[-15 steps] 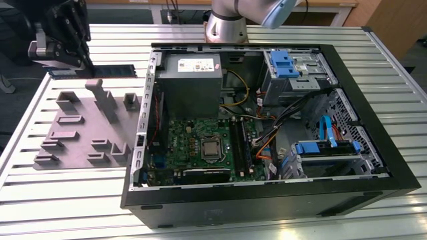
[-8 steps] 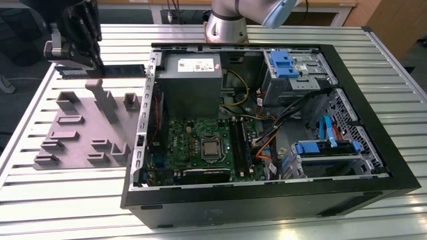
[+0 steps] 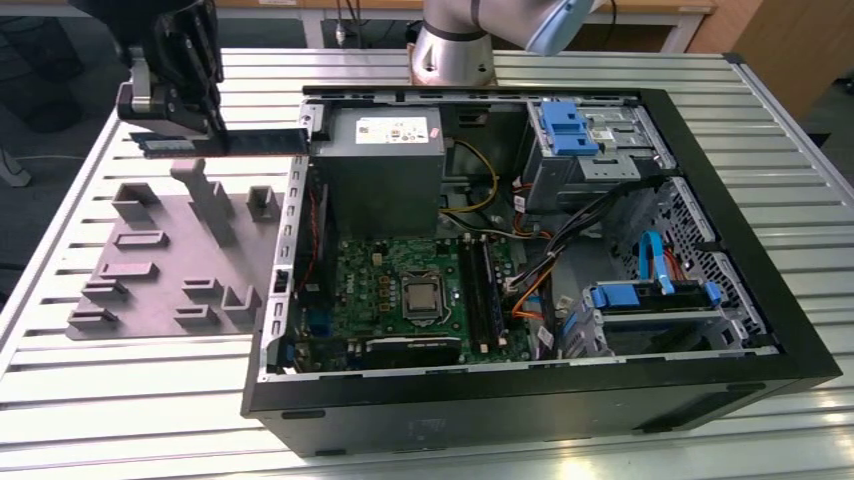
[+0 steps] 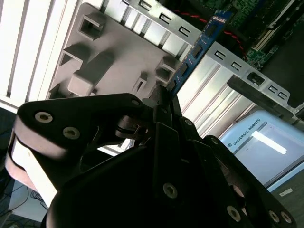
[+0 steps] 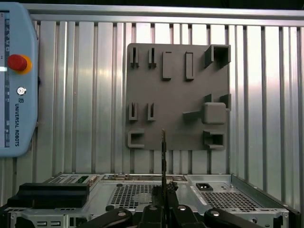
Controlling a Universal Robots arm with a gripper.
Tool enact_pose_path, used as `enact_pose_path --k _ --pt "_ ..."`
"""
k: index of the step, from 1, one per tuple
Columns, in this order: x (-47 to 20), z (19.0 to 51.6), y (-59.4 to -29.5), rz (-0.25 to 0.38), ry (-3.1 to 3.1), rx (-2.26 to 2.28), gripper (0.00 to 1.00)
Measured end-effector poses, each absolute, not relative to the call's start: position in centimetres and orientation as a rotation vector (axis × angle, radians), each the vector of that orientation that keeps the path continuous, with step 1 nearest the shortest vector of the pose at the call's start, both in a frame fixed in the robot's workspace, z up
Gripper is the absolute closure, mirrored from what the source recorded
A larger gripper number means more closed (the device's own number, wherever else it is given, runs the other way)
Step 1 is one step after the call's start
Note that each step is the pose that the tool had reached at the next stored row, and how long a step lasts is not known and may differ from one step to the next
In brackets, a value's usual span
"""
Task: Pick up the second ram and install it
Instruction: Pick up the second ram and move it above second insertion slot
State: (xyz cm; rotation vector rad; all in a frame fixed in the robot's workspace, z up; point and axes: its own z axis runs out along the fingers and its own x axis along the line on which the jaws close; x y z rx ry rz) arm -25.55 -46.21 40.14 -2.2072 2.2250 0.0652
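Note:
The second ram (image 3: pixel 240 142) is a slim dark stick held level in the air, above the grey fixture plate (image 3: pixel 160 270) at the exterior view's left. My gripper (image 3: pixel 180 135) is shut on it near its middle, and one end reaches toward the open computer case (image 3: pixel 747 250). In the second wrist view the ram (image 4: pixel 197 50) runs out from the fingers (image 4: pixel 164 102) over the case's edge. In the first wrist view I see it edge-on as a thin line (image 5: pixel 163 156) rising from the gripper (image 5: pixel 164 192). The motherboard (image 3: pixel 400 290) with its long black slots (image 3: pixel 483 290) lies inside the case.
The case lies open on a slatted metal table (image 3: pixel 107 400), with a power supply (image 3: pixel 376 150), drive cages with blue clips (image 3: pixel 574 125) and loose cables (image 3: pixel 587 215) inside. Raised blocks stand on the fixture plate (image 5: pixel 175 95). A teach pendant (image 5: pixel 16 76) lies beside it.

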Motion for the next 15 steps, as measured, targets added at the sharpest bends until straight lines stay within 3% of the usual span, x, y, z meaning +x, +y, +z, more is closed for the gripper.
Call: enact_pose_path --k 15 --pt "-23.1 40.1 -46.2 0.065 2.225 -2.207 0.86"
